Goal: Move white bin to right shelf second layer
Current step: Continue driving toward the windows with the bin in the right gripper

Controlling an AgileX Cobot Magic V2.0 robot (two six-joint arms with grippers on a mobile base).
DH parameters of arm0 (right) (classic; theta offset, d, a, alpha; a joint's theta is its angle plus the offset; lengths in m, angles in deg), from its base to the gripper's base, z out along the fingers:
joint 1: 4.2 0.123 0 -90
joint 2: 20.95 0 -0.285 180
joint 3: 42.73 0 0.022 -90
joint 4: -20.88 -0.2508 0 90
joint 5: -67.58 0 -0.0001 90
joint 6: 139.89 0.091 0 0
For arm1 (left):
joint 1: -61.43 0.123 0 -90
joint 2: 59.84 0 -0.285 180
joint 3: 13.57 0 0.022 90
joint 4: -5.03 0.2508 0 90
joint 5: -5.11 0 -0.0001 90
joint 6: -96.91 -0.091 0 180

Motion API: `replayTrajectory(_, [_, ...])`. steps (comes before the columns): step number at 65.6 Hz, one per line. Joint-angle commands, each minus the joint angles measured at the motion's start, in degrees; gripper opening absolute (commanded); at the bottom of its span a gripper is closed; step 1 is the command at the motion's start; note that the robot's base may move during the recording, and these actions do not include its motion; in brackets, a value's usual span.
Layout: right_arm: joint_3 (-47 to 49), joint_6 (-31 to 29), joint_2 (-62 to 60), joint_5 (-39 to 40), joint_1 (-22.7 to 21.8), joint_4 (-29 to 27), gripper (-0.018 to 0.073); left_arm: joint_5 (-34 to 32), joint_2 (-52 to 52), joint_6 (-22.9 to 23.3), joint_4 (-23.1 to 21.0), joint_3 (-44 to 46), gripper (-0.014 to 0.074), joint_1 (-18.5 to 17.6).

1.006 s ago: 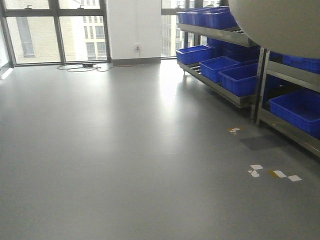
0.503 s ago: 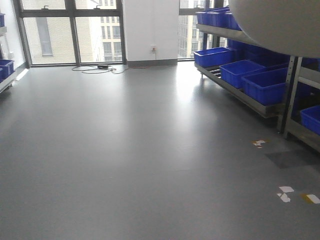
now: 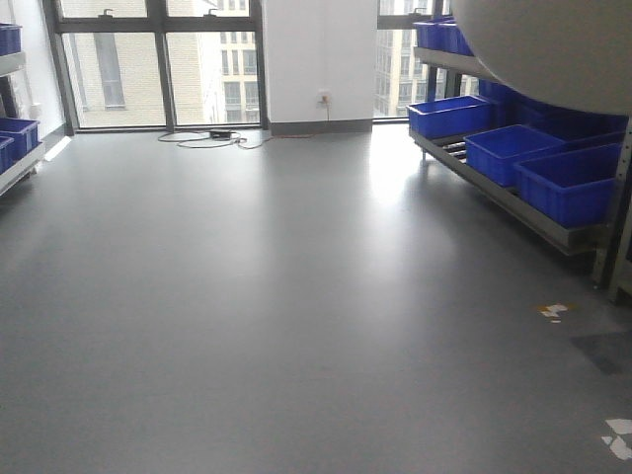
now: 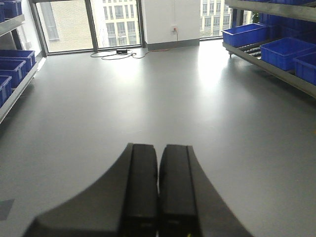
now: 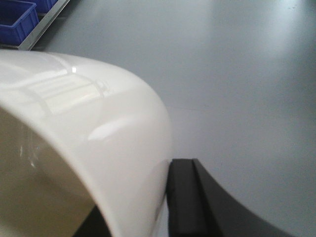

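Front view, change: against the earlier pictures the right rack [image 3: 513,202] has slid toward the right edge, and a left rack [image 3: 20,163] with blue crates has come into sight across the room from it. The base appears to be swinging left.
Front view, meaning: this is probably still travel, not placing, and the bin has not yet reached the rack.
Front view, bin: the white bin [image 3: 553,49] hangs in the air in front of the right rack's upper part, hiding much of it.
Front view, target: the upper steel level [image 3: 444,62], likely the right shelf second layer, already carries crates.
Front view, surroundings: blue crates [image 3: 568,183] fill the right rack's lower level. Tape marks [image 3: 553,311] lie on the floor before it, and a cable [image 3: 212,136] lies far from it by the windows.
Left wrist view: the left gripper [image 4: 158,192] is closed on nothing, its two fingers pressed together over bare floor [image 4: 148,98], with the right rack well off to its side.
Right wrist view: the right gripper [image 5: 163,212] grips the bin's wall [image 5: 98,138]. One dark finger [image 5: 185,197] lies against the outside and the inner one is hidden.
In the way: judged from here, the crates on the target level leave little free space, so a gap must be found.
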Motion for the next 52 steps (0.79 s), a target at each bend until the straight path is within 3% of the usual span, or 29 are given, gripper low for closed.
replayTrajectory(1, [1.7,-0.1,-0.1,5.5,-0.2,0.2,0.0052,-4.9,-0.8,0.2,0.0,-2.1,0.0085,-0.3])
replayTrajectory(52, [1.7,-0.1,-0.1,5.5,-0.2,0.2,0.0052,-4.9,-0.8,0.2,0.0,-2.1,0.0085,-0.3])
